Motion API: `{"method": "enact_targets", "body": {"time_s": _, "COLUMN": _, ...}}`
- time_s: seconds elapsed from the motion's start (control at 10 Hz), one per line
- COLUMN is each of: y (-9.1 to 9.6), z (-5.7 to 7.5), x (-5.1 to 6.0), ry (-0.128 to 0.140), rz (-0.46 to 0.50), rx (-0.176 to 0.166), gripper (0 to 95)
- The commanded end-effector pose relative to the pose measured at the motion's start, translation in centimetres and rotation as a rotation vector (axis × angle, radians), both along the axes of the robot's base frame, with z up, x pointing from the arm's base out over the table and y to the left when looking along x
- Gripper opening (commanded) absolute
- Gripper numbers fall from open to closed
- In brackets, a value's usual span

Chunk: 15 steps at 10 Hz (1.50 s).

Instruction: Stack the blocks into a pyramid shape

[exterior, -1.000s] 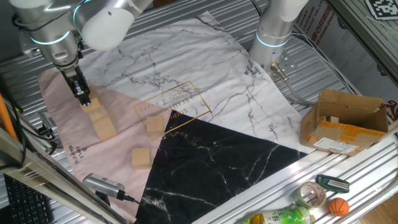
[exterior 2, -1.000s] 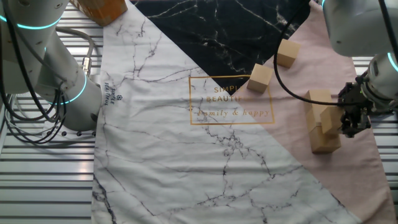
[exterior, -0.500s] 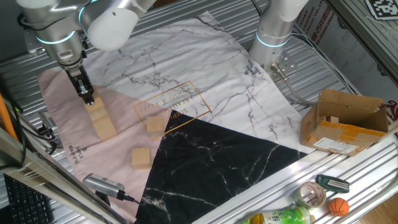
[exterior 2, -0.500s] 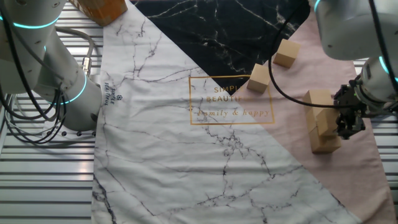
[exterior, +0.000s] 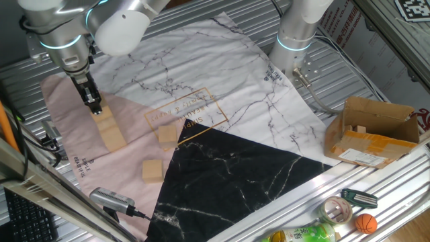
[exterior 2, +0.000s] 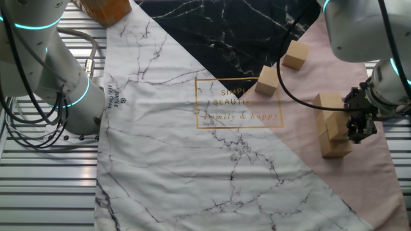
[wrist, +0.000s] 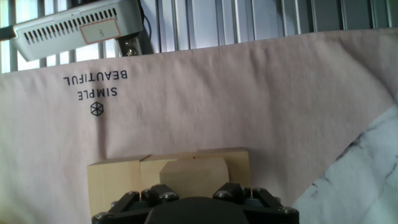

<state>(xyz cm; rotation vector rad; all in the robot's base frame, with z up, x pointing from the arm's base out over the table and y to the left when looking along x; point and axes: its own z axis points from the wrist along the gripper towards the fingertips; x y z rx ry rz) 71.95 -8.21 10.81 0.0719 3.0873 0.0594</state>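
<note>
A short row of tan blocks (exterior: 111,131) lies on the pink part of the cloth, also seen in the other fixed view as the row of blocks (exterior 2: 334,128). My gripper (exterior: 95,106) hangs right over its far end, at the stack's right side (exterior 2: 355,131) in the other fixed view. In the hand view one block (wrist: 183,174) sits on top of the row (wrist: 112,180), just beyond the gripper's black body (wrist: 196,210); the fingertips are hidden. Two loose blocks (exterior: 167,136) (exterior: 152,170) lie apart near the cloth's centre, and they show again as one block (exterior 2: 268,80) and another block (exterior 2: 296,54).
A brown cardboard box (exterior: 369,131) stands at the right. A second arm's base (exterior: 295,33) rises at the back. A grey device (exterior: 111,199) with a cable lies beside the cloth's near edge. A tape roll (exterior: 338,210) and an orange ball (exterior: 366,223) rest on the front rail.
Between a second and half a second ago the arm shifted slightly over the row. Since then nothing has moved.
</note>
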Motion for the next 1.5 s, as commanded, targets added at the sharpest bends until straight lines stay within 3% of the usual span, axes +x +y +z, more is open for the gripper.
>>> {"method": "enact_targets", "body": {"time_s": 0.1, "y": 0.04, "z": -0.03, "x": -0.01, "ry": -0.001, "rz": -0.001, "rx": -0.001, "gripper": 0.0}}
{"method": "enact_targets", "body": {"time_s": 1.5, "y": 0.04, "z": -0.53, "x": 0.10, "ry": -0.002, "rz": 0.008, "rx": -0.004, "gripper": 0.0}}
